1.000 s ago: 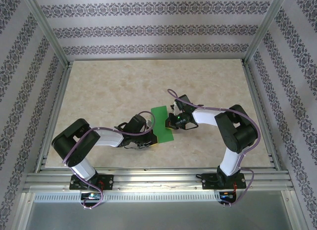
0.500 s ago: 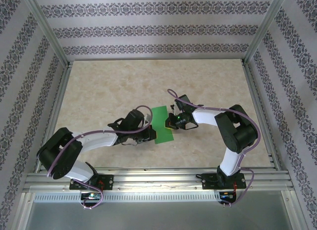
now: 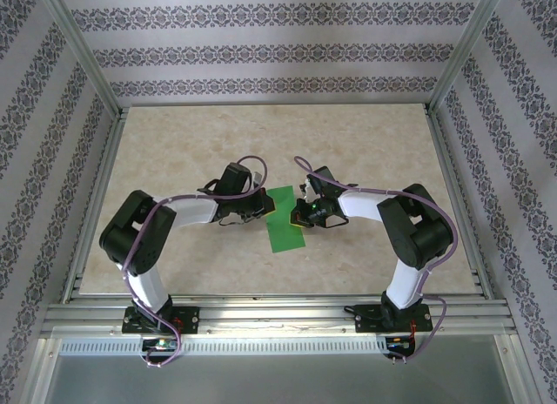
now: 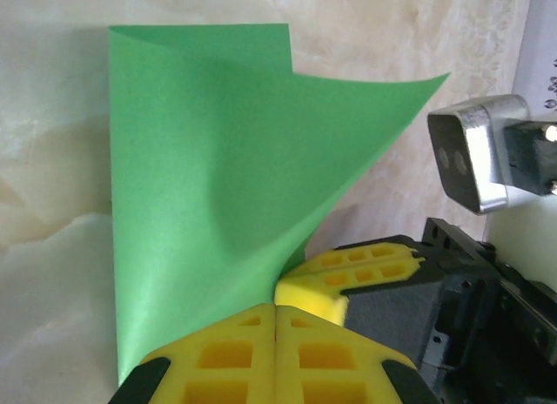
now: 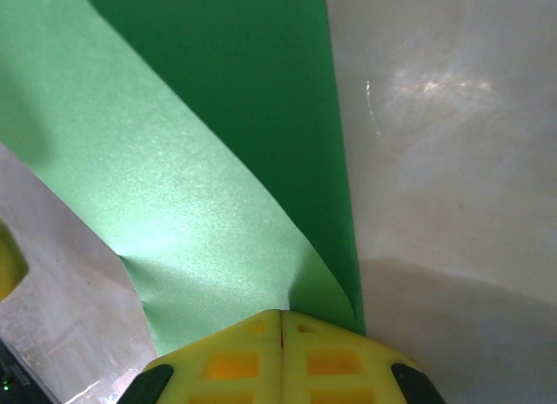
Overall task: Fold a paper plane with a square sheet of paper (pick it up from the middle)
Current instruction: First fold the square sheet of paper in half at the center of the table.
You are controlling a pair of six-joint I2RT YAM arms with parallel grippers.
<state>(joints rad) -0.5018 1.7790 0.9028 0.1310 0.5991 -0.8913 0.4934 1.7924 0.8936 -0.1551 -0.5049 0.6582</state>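
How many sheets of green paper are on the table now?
1. The square sheet of paper lies mid-table, partly folded with one flap lifted, gripped by the right fingers only, with the closed left fingers over it. Another could hide beneath it.

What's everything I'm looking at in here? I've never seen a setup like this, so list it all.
sheet of paper: one, bright green, mid-table between the two arms, one flap lifted.
table: one, beige marble pattern, under everything.
walls: three, white with dark patterned stripes, around the table.
frame: one, silver metal, along the table's edges.
left arm, right arm: two, white and black, bases at the near edge.
left gripper: one, yellow fingers, closed, over the paper.
right gripper: one, yellow fingers, closed on the paper.
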